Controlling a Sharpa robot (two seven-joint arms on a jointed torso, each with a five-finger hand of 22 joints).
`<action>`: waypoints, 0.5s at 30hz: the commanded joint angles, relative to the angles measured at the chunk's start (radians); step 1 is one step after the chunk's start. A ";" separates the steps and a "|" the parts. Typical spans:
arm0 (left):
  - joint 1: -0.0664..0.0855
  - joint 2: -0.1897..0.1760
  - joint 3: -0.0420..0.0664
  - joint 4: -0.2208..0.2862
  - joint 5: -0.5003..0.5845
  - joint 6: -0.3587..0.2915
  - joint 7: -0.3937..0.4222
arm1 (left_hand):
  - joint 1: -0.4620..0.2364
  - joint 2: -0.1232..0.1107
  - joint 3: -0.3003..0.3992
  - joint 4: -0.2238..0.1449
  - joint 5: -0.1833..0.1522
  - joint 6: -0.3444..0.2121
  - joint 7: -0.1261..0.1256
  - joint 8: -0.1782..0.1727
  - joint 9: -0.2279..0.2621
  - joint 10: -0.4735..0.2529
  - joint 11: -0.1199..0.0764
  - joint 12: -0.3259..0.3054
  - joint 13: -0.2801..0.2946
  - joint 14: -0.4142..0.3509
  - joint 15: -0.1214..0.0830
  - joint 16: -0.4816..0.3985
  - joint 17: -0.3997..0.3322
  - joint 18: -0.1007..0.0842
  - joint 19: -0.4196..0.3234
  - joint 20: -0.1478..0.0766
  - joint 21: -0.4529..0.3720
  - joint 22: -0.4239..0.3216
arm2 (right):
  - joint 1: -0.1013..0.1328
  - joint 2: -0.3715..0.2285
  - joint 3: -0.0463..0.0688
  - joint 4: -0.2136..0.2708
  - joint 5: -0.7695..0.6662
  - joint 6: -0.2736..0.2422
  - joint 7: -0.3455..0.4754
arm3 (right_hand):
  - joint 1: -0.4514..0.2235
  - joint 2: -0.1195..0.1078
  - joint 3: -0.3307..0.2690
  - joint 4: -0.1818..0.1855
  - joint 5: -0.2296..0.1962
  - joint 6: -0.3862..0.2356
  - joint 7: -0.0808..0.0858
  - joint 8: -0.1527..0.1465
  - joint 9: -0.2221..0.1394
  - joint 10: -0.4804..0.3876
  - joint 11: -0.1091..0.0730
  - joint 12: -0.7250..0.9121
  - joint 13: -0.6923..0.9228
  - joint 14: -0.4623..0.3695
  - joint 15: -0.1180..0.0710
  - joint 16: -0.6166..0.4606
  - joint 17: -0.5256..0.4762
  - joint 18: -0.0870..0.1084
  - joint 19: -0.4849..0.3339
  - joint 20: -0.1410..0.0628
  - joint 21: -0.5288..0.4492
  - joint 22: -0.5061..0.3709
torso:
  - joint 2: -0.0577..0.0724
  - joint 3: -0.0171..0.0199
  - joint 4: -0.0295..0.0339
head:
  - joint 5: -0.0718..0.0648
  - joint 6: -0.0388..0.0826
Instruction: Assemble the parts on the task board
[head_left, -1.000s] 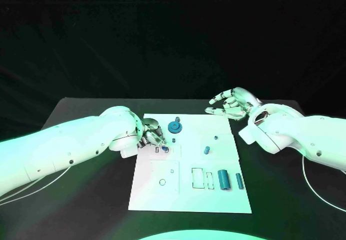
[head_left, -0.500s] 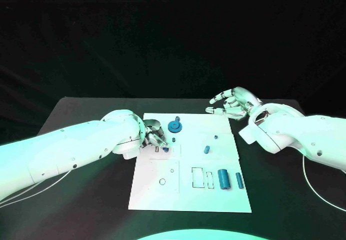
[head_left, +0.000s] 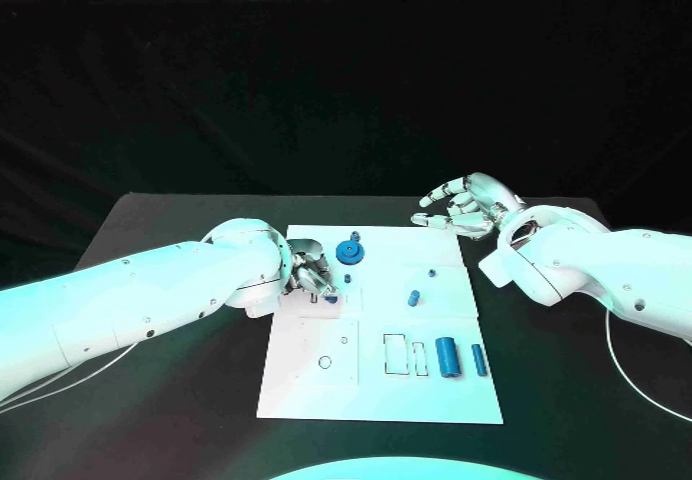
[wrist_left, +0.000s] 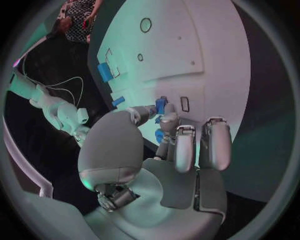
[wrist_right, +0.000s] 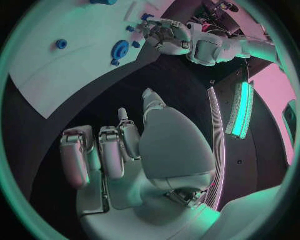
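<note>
Dim teal light, dark surround, perhaps glare on the task board (head_left: 378, 390).

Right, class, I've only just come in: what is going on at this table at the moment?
A two-armed robot is assembling small blue parts on a white task board. Its left hand is down over the board's left side, pinching a small blue piece at its fingertips. The right hand hangs above the table off the board's far right corner, fingers curled, holding nothing. A blue gear, a small peg and two blue cylinders sit on the board.
</note>
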 joint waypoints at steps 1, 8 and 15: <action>-0.002 0.002 -0.002 0.004 -0.024 0.056 -0.001 | 0.001 -0.009 0.198 -0.190 0.011 0.016 -0.005 -0.005 0.000 0.008 0.001 0.003 0.003 0.091 -0.008 0.004 0.230 -0.018 0.006 -0.004 0.002 0.001 | -0.001 0.000 0.000 0.000 -0.006 0.016 0.007 | 0.001 0.009 0.005 0.001 0.007 0.008 -0.001 0.006 -0.001 -0.001 -0.005 0.002 0.071 0.095 -0.006 -0.006 0.234 -0.014 0.105 0.000 0.005 0.263 | 0.000 -0.0008 0.0005 | 0.000 -0.001; -0.002 -0.001 -0.002 -0.001 -0.030 0.066 -0.005 | -0.005 -0.014 0.200 -0.192 0.046 0.023 -0.007 -0.010 0.006 0.014 -0.001 0.002 0.006 0.091 -0.010 0.003 0.230 -0.018 0.006 -0.006 0.001 0.001 | -0.001 0.000 0.000 -0.001 -0.006 0.016 0.007 | 0.000 0.010 0.006 0.001 0.008 0.009 -0.002 0.008 -0.002 0.000 -0.005 0.003 0.071 0.095 -0.006 -0.006 0.235 -0.014 0.105 -0.001 0.005 0.263 | 0.000 -0.0004 0.0004 | 0.001 -0.002; -0.002 0.000 -0.002 -0.004 -0.028 0.066 -0.007 | -0.007 -0.016 0.199 -0.193 0.058 0.025 -0.008 -0.010 0.008 0.018 -0.001 0.004 0.011 0.091 -0.010 0.003 0.229 -0.019 0.007 -0.006 0.002 0.002 | -0.001 0.000 0.000 -0.001 -0.006 0.016 0.007 | 0.000 0.010 0.006 0.001 0.008 0.009 -0.002 0.008 -0.002 0.000 -0.005 0.003 0.071 0.095 -0.006 -0.006 0.235 -0.014 0.105 -0.001 0.005 0.263 | 0.001 -0.0006 0.0003 | 0.000 -0.004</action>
